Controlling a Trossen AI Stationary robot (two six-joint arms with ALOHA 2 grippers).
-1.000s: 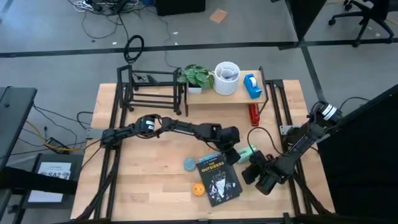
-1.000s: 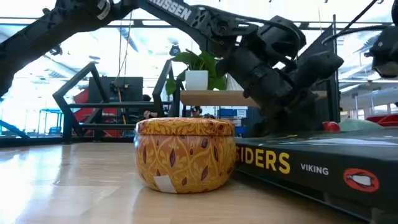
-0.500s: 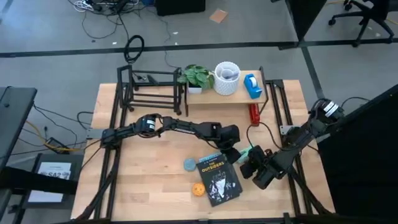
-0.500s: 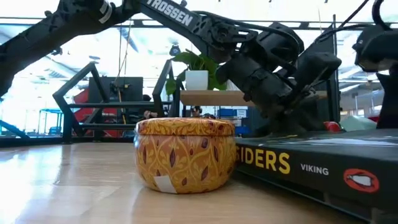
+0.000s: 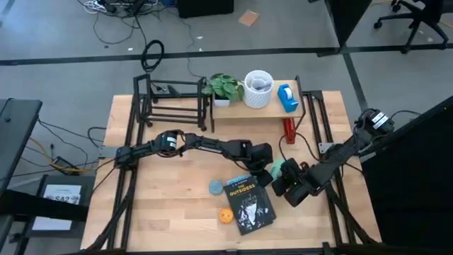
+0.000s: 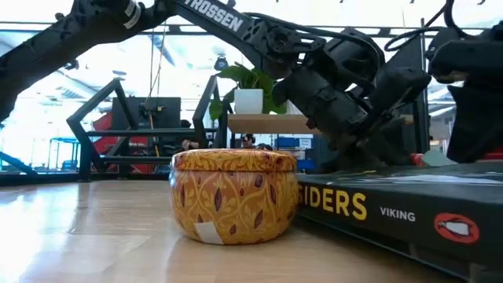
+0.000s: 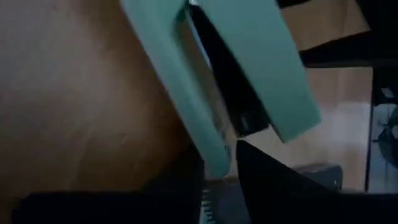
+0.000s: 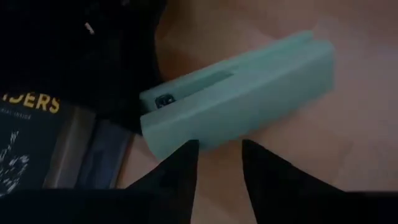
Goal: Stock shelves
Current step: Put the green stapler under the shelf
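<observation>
High view: the plank shelf [image 5: 267, 106] stands at the table's 12 o'clock edge, with the black rod rack [image 5: 173, 103] at its 9 o'clock side. A plant [image 5: 225, 88], a white cup [image 5: 258, 88] and a blue tape dispenser [image 5: 287, 98] already crowd the plank. The left gripper [image 5: 267, 170] and right gripper [image 5: 285, 183] meet over a mint stapler [image 5: 278, 168], at 4 o'clock from the table's centre and just beside a book [image 5: 249, 204]. With both claws this near, they could knock together.

Low view: a patterned tin [image 6: 236, 192] sits in front and the book at its 3 o'clock. A low lift could drag the stapler across the book's cover.

Left wrist view: the left fingers [image 7: 273, 186] appear pinched together on the stapler's very tip. So short a hold may let it swing or spring open.

Right wrist view: the right fingers [image 8: 180, 168] stand apart, short of the stapler's long side. Closing now might wrench it from the other claw.
</observation>
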